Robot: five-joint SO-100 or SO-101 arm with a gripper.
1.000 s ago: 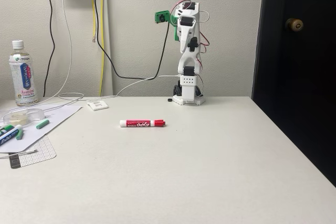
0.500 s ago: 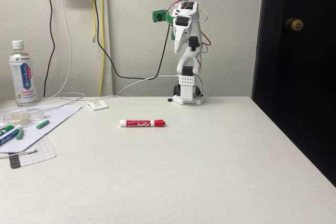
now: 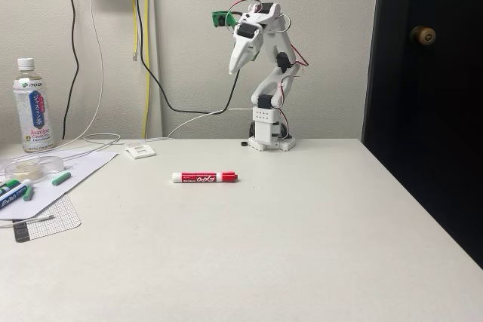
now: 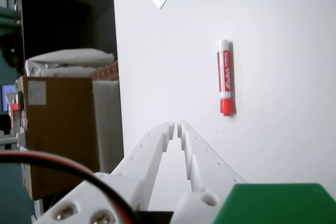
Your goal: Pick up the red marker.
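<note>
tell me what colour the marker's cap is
Red, on the red marker; clearest in the wrist view.

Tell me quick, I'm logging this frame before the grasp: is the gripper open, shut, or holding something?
Gripper: shut, fingertips nearly touching, holding nothing. The red marker lies on the table, apart from it.

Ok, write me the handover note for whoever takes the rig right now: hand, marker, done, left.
Hand: fingers together, empty, raised high above the table near the arm's base.
Red marker: lying flat on the table, ahead of the base, untouched; in the wrist view it sits beyond the fingertips, off to the right.
Done: nothing gripped yet.
Left: open the hand, come down over the marker, close on it, lift.
</note>
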